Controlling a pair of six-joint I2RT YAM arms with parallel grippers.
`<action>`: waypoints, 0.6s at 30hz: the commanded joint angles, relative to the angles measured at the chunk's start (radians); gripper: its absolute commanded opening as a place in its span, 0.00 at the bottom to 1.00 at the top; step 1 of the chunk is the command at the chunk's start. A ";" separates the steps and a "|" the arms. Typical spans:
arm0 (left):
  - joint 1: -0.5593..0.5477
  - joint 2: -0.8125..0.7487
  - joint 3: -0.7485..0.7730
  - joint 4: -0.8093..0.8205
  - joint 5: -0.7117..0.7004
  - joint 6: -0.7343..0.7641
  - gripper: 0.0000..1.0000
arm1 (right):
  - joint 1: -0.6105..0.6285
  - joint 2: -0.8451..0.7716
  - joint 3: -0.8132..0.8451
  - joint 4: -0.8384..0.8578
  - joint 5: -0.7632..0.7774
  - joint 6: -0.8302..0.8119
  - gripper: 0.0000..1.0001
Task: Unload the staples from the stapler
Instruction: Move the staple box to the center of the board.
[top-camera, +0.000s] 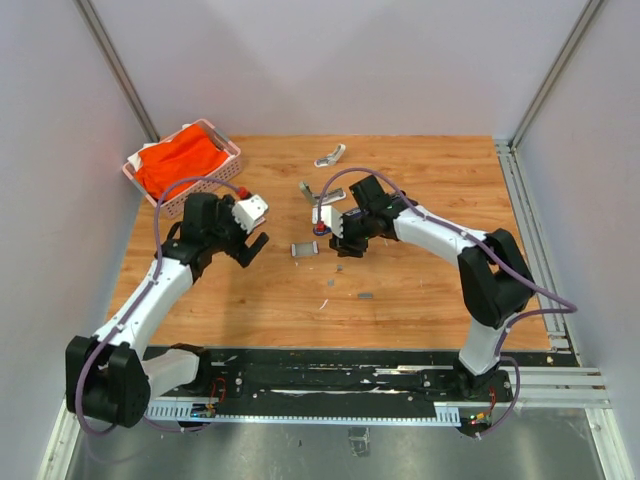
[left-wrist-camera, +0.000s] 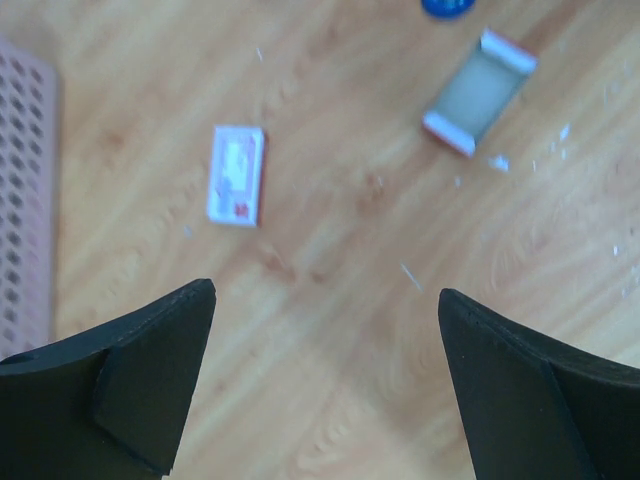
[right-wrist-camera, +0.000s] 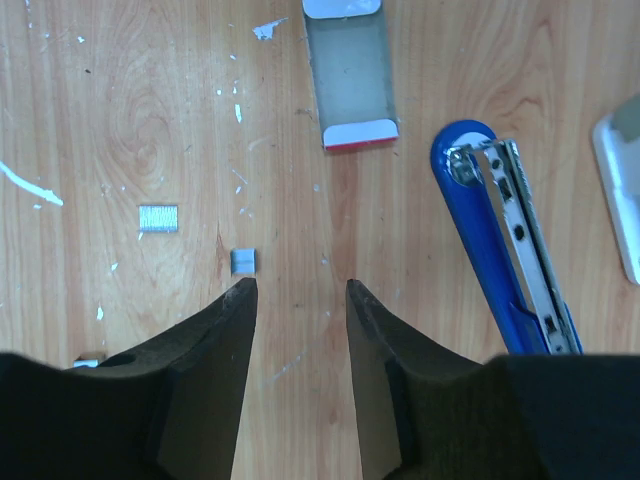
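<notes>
The stapler (right-wrist-camera: 492, 262) lies on the wood table with its blue body down and its metal channel showing; its lower end is hidden behind my right finger. A short silvery strip of staples (right-wrist-camera: 158, 217) lies loose on the table, and a smaller piece (right-wrist-camera: 243, 261) lies just ahead of my right gripper's left fingertip. My right gripper (right-wrist-camera: 300, 290) hovers low over the table in front of the stapler, jaws apart with bare wood between them. My left gripper (left-wrist-camera: 325, 300) stands wide open above bare table, holding nothing. In the top view the right gripper (top-camera: 340, 238) covers most of the stapler.
An empty staple-box tray (right-wrist-camera: 350, 75) lies ahead of the right gripper and shows again in the left wrist view as the tray (left-wrist-camera: 478, 92). A small white box with a red mark (left-wrist-camera: 238, 175) lies nearby. A pink basket (top-camera: 232, 160) holding orange cloth stands back left. Staple bits litter the wood.
</notes>
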 joint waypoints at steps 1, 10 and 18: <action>0.034 -0.095 -0.154 0.048 0.002 -0.016 0.98 | 0.055 0.068 0.050 0.003 0.095 0.001 0.41; 0.035 -0.188 -0.231 0.079 0.023 -0.015 0.98 | 0.096 0.142 0.078 -0.043 0.184 0.010 0.34; 0.035 -0.176 -0.256 0.108 0.018 -0.020 0.98 | 0.105 0.162 0.072 -0.062 0.203 -0.004 0.34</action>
